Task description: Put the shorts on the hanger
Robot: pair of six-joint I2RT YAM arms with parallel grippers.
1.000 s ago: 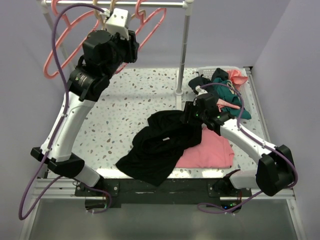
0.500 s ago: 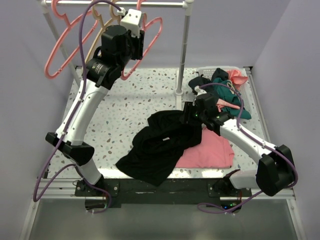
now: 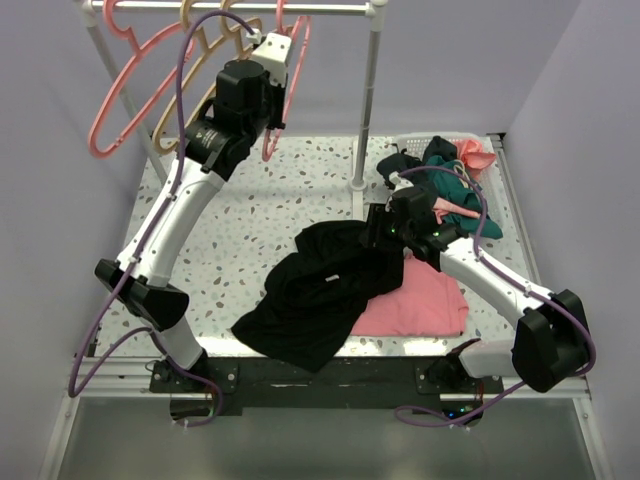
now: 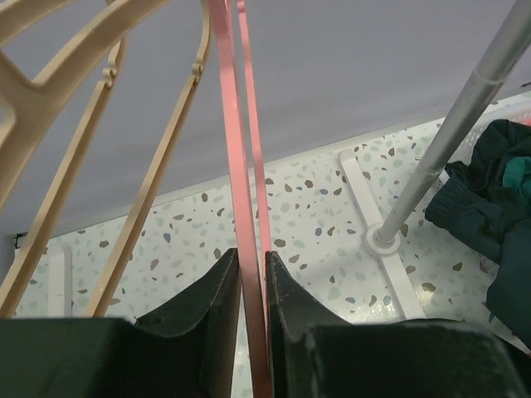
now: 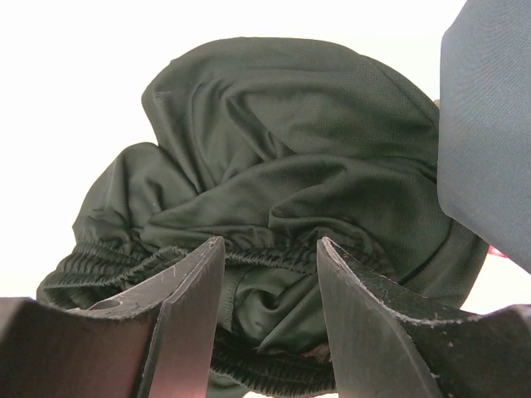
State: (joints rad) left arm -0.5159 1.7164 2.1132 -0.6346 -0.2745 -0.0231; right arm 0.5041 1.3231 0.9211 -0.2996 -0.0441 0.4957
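The black shorts (image 3: pixel 320 290) lie crumpled on the speckled table, partly over a flat pink cloth (image 3: pixel 425 300). My right gripper (image 3: pixel 377 228) sits low at their upper right edge. In the right wrist view it (image 5: pixel 270 242) is open, its jaws astride the bunched elastic waistband of the shorts (image 5: pixel 290 149). My left gripper (image 3: pixel 283 52) is raised at the rack rail, shut on a pink hanger (image 3: pixel 298 55) that hangs edge-on. In the left wrist view the hanger's thin pink bar (image 4: pixel 236 124) runs between the closed jaws (image 4: pixel 251 255).
A second pink hanger (image 3: pixel 120 90) and tan hangers (image 3: pixel 200 60) hang on the rail at the left; the tan ones also show in the left wrist view (image 4: pixel 149 182). The rack's upright pole (image 3: pixel 368 100) stands mid-back. A white basket (image 3: pixel 478 140) with teal and dark garments (image 3: pixel 455 185) sits back right.
My left arm has swung right and turned at the rail, and the pink hanger in it has rotated from broadside to edge-on. The right arm and shorts have not moved.
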